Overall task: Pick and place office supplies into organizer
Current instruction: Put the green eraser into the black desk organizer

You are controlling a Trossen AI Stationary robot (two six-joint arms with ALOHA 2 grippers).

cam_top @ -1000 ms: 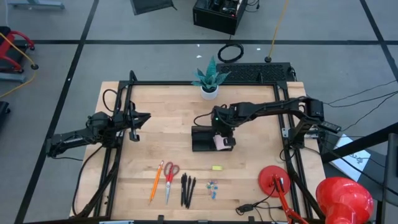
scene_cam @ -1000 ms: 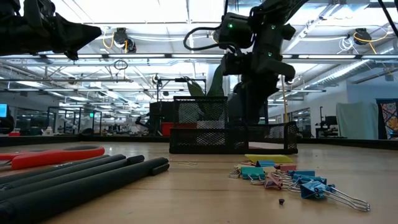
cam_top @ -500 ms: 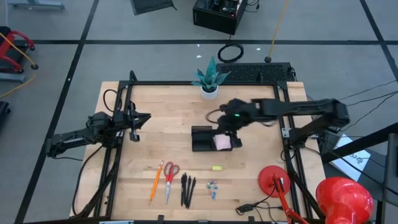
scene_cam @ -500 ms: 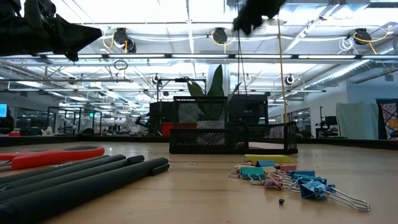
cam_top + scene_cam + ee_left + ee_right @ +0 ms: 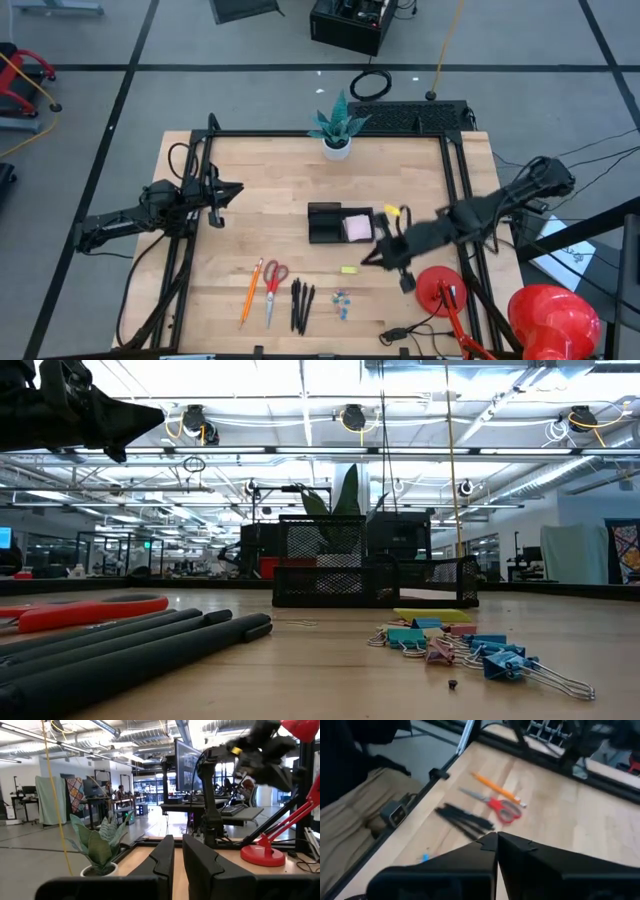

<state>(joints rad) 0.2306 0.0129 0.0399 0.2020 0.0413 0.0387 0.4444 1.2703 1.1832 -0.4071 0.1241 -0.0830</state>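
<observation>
The black organizer point(image 5: 328, 224) stands mid-table, and a pink sticky-note pad point(image 5: 358, 228) lies in its right compartment. On the near side of the table lie the orange pencil point(image 5: 250, 291), red-handled scissors point(image 5: 272, 284), black pens point(image 5: 302, 304), blue clips point(image 5: 343, 301) and a tiny yellow piece point(image 5: 348, 269). My right gripper point(image 5: 370, 260) hovers shut above the table, near the organizer and the yellow piece. The right wrist view looks past its shut fingers point(image 5: 496, 840) at the scissors point(image 5: 500, 807) and pens point(image 5: 464, 820). My left gripper point(image 5: 222, 192) waits slightly open over the table's left side.
A potted plant in a white pot point(image 5: 335, 138) stands at the far edge. A red round lamp base point(image 5: 441, 286) sits at the near right corner beside my right arm, with a cable point(image 5: 400, 332) near it. Black frame rails point(image 5: 455, 190) run along both sides.
My right gripper has risen from the organizer's right compartment and swung toward the table's near right, now hovering near the yellow piece. The pink sticky-note pad stays in the organizer. The left arm has kept still.
</observation>
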